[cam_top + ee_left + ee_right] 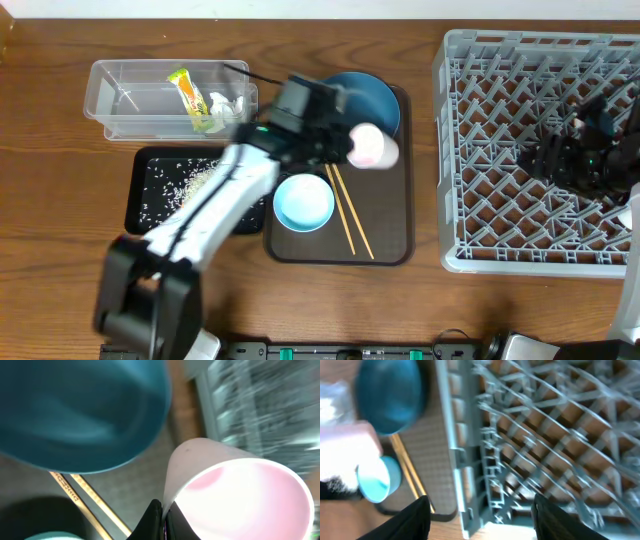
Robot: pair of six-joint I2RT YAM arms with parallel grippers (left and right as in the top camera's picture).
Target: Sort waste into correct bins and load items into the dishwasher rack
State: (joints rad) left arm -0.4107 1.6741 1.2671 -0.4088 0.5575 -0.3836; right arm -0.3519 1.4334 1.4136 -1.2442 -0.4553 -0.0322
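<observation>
My left gripper [340,148] is shut on the rim of the pinkish white cup [374,146] and holds it above the brown serving tray, beside the dark blue plate [362,100]. In the left wrist view the fingers [163,520] pinch the cup wall [240,490]. The light blue bowl [303,202] and wooden chopsticks [350,212] lie on the tray. My right gripper [560,155] is open and empty over the grey dishwasher rack [470,150]. The snack wrapper [190,95] and white tissue [225,105] lie in the clear tub [110,85]. Rice grains [185,180] lie in the black tray [140,190]. The greenish cup is out of view.
The brown serving tray [390,220] sits mid-table between the bins and the rack. The rack's left wall [451,450] shows in the right wrist view, with plate [387,395], bowl [375,480] and chopsticks [407,472] beyond it.
</observation>
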